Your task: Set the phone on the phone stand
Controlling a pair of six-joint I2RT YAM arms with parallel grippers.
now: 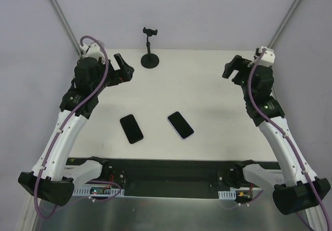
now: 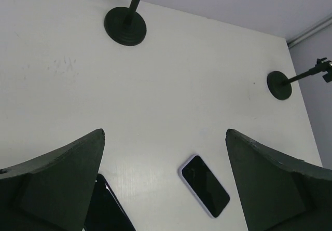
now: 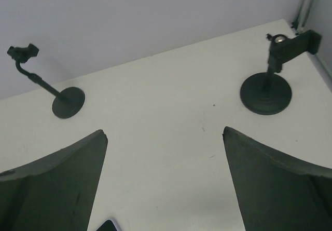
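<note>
left gripper [image 1: 124, 69] and right gripper [image 1: 232, 69] both hang over the far half of the table [image 1: 207, 96] with jaws spread wide and nothing between them. the phones lie flat near the front edge, a black phone [image 1: 131, 128] just left of a white-edged phone [image 1: 180, 125], both well apart from the phone stand [image 1: 150, 60] at the back and the second stand [image 3: 265, 92] near the right gripper. a flat phone offers only thin edges, so a pinch may slip or shove it along, and a crooked entry into the small clamp [image 1: 150, 31] could tip the stand.
</note>
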